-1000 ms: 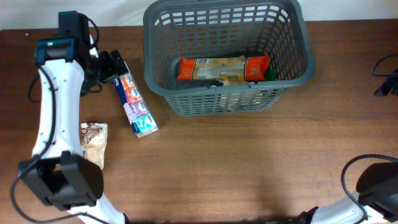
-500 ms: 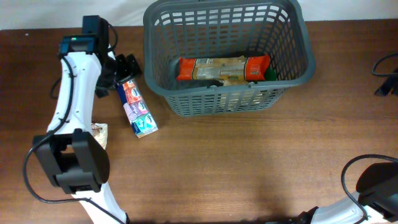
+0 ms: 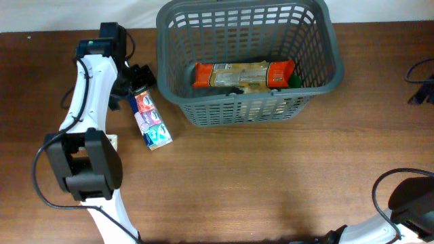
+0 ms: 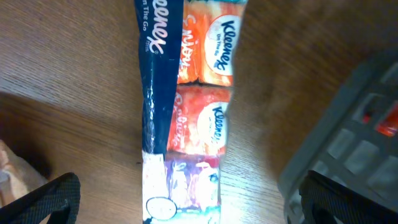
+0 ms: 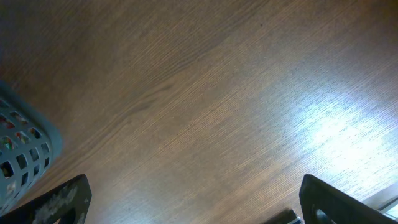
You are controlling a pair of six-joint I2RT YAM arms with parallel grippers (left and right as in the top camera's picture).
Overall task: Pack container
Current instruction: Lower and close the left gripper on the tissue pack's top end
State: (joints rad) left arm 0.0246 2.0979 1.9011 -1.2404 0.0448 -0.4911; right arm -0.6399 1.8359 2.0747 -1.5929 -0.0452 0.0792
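Grey slotted plastic basket [image 3: 244, 112] sits upper middle on the brown wooden desk [image 3: 271, 183]. Spread wide, the left fingers [image 4: 50, 199] have slid right over the long Kleenex tissue pack [image 3: 150, 120]; the right fingers [image 5: 59, 199] gape too.

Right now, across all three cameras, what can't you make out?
Overhead: pale packet, only a sliver showing beside the left arm.
Overhead: green item in the basket, mostly behind the orange packet.
Left wrist: tissue pack cut off by top and bottom edges; lowest print blurred.
Right gripper: mostly outside the overhead frame; its own camera shows only open fingertips at the bottom corners.
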